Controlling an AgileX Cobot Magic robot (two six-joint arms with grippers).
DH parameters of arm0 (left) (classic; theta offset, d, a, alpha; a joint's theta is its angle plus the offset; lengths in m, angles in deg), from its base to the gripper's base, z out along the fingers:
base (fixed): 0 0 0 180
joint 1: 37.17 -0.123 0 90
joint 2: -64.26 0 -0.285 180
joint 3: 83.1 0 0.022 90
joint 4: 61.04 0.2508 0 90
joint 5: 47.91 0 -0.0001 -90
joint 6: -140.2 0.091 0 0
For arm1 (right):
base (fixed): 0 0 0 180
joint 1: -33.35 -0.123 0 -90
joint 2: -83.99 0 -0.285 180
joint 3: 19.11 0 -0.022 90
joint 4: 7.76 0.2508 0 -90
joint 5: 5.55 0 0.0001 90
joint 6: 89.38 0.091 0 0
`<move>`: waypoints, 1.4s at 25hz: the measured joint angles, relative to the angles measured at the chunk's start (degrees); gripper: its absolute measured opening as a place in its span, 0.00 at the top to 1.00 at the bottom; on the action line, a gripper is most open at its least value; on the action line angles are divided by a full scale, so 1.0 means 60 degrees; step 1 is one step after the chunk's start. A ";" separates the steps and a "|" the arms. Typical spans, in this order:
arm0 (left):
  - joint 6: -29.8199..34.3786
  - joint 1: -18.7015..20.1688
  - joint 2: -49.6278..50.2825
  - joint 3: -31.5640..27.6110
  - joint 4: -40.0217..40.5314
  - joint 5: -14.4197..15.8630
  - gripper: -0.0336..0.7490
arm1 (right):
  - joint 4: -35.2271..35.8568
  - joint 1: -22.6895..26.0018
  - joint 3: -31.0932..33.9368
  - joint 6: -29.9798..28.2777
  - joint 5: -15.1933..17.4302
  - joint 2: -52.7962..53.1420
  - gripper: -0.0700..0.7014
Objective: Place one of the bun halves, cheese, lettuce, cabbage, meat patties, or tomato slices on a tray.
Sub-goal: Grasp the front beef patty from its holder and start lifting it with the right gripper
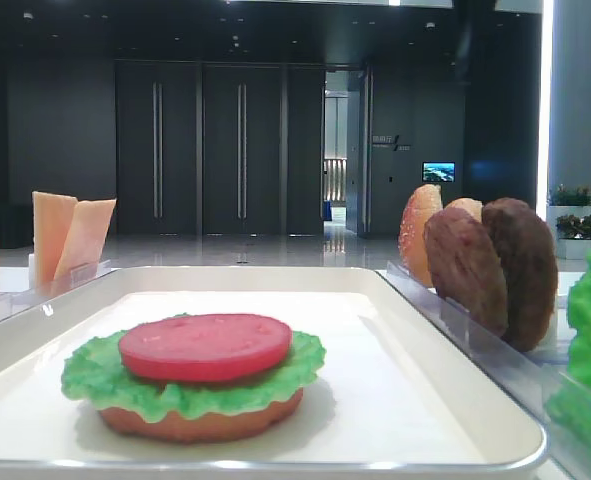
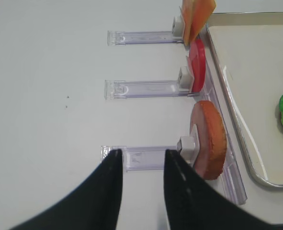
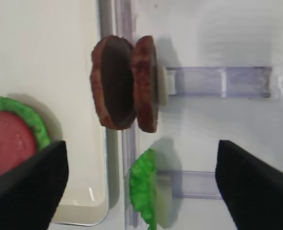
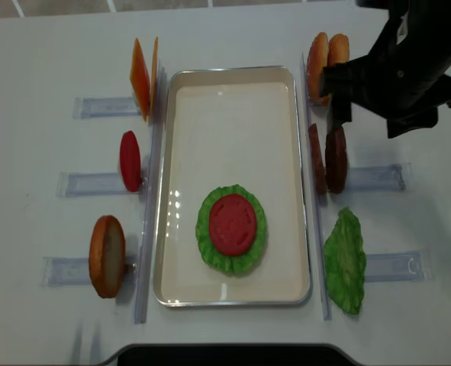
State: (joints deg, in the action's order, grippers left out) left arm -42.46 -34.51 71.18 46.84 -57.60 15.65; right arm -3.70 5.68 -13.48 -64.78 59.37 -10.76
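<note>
The white tray (image 4: 172, 191) holds a stack of a bun half, green lettuce (image 4: 206, 244) and a tomato slice (image 4: 233, 223). To its right, two meat patties (image 3: 124, 88) stand on edge in a clear rack, with a lettuce leaf (image 3: 143, 189) nearer to me. My right gripper (image 3: 141, 184) hangs wide open above the rack, near the patties, holding nothing. Left of the tray stand cheese (image 2: 196, 17), a tomato slice (image 2: 197, 64) and a bun half (image 2: 208, 139). My left gripper (image 2: 142, 155) is mostly shut and empty, over the rack beside that bun half.
Clear plastic racks (image 2: 146, 158) line both long sides of the tray on the white table. Two more bun halves (image 4: 326, 57) stand at the far right, partly behind the dark right arm (image 4: 397, 69). The tray's raised rim (image 2: 227, 86) lies close to the left-hand pieces.
</note>
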 joint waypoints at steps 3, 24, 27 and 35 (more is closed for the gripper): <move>0.0000 0.0000 0.0000 0.0000 0.0000 0.0000 0.67 | -0.0161 -0.0613 -0.0122 0.0508 -0.0093 -0.0238 0.14; 0.0000 0.0000 0.0000 0.0000 0.0000 0.0000 0.94 | -0.0567 -0.1799 -0.0273 0.1160 -0.1314 -0.1345 0.28; 0.0000 0.0000 0.0000 0.0000 0.0000 0.0000 0.95 | -0.0573 -0.1799 -0.0296 0.1103 -0.1388 -0.1494 0.28; 0.0000 0.0000 0.0000 0.0000 0.0000 0.0000 0.96 | -0.0760 -0.1690 -0.0315 0.0842 -0.1445 -0.1926 0.28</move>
State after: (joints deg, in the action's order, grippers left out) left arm -42.46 -34.51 71.18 46.84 -57.60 15.65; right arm -8.25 -4.46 -15.37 -59.72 50.70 -22.32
